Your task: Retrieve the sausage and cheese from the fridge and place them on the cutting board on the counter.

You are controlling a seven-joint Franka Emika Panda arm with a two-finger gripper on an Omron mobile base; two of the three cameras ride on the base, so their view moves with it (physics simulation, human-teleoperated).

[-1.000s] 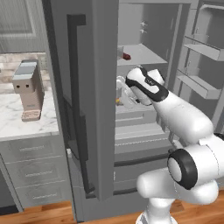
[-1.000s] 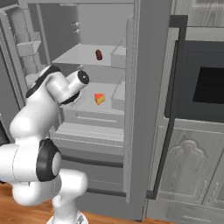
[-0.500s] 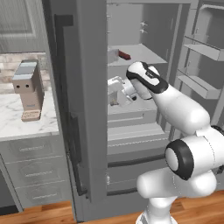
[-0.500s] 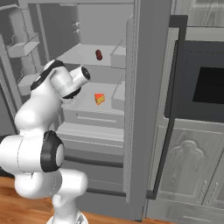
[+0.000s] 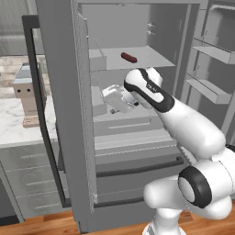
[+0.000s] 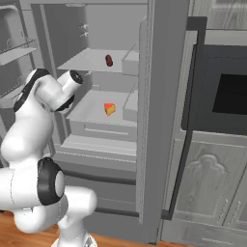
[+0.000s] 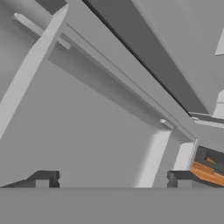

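Fingers (image 7: pixel 43 179) spread wide, holding nothing, inside the open fridge (image 5: pixel 64 114); sausage (image 5: pixel 129 57) on the shelf above, cheese (image 6: pixel 110 109) on the shelf below it.

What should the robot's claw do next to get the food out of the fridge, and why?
Probably reach toward the cheese on the middle shelf. The claw is open and holds nothing, and it hangs at that shelf's height inside the fridge. The sausage lies one shelf higher, farther from the claw.
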